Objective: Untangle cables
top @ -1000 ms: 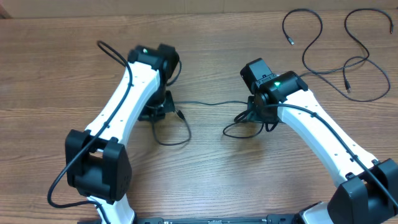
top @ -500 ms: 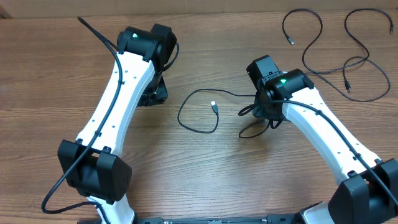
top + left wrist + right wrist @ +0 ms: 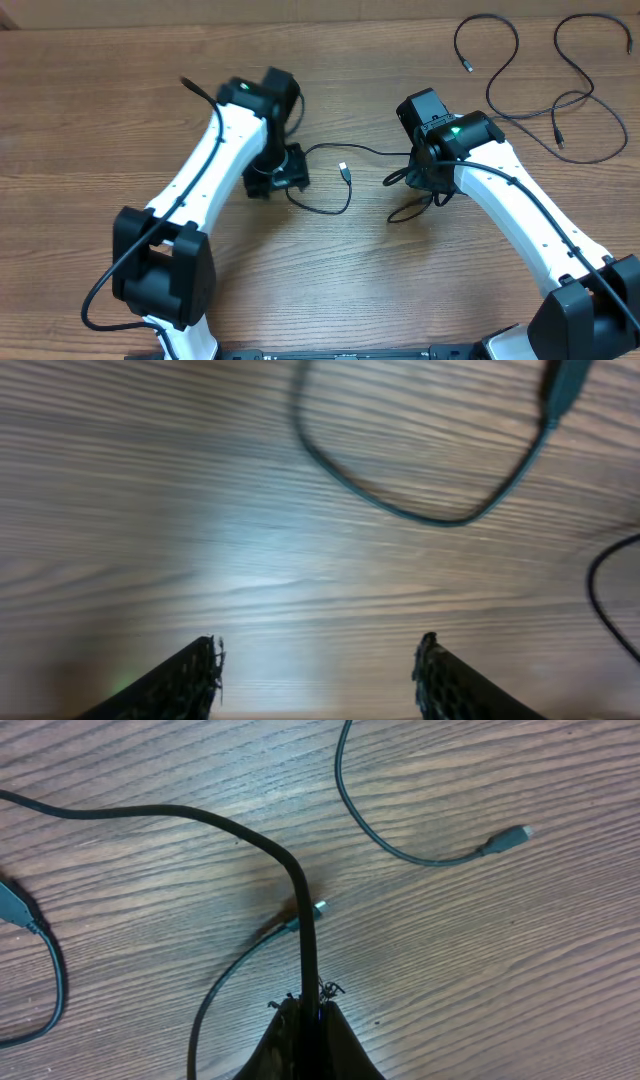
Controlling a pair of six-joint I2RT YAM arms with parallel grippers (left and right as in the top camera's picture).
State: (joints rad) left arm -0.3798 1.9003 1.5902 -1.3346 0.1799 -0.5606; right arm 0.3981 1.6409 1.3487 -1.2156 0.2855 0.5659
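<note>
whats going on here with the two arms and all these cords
Two robot arms are sorting out thin black cables on a wooden table. The right tool is shut on one cable near a small tangle in the middle. The left tool is open with nothing between its fingers, hovering over the table beside a loose loop of cable with a free plug end. Two more cables, one and another, lie at the far right corner, away from both arms.
</note>
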